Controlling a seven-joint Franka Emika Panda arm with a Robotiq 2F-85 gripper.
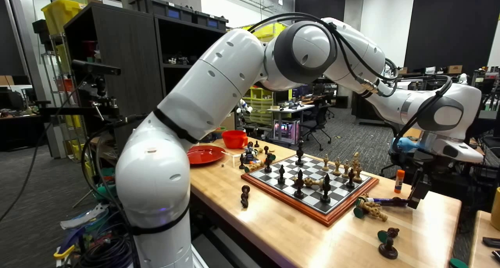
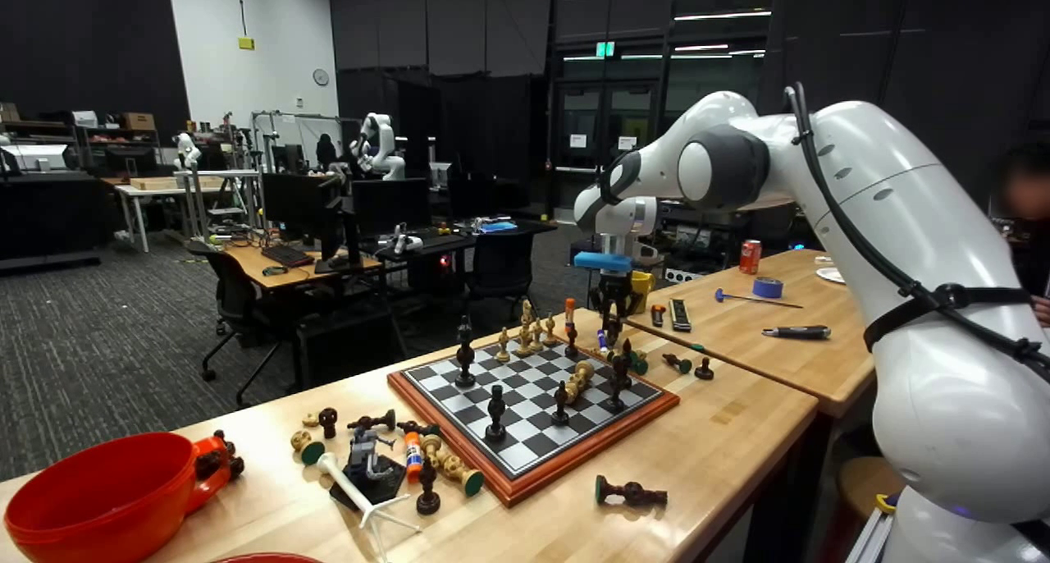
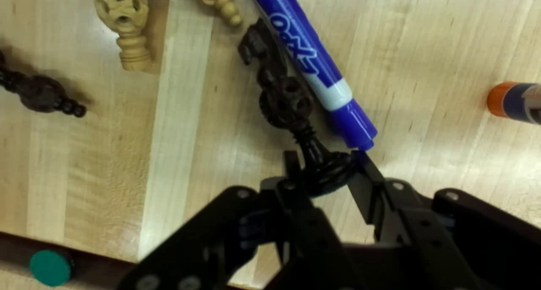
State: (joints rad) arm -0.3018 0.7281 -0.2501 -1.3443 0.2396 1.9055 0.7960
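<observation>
Got a dark-brown carved chess piece [image 3: 287, 102] lying sideways on the pale wooden tabletop [image 3: 431, 49], just beside a blue-and-white marker [image 3: 301, 42]. Pinched snug at the round base by a black two-finger gripper [image 3: 325, 158], jaws partway closed. Also got an orange-capped glue stick [image 1: 399, 182] upright nearby.

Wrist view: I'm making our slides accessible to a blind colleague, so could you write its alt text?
A robotic hand straddles the base of a dark chess piece lying on a wooden table. A blue marker lies alongside, one end by the hand. Pale chess pieces are at upper left, a glue stick at far right.
</observation>
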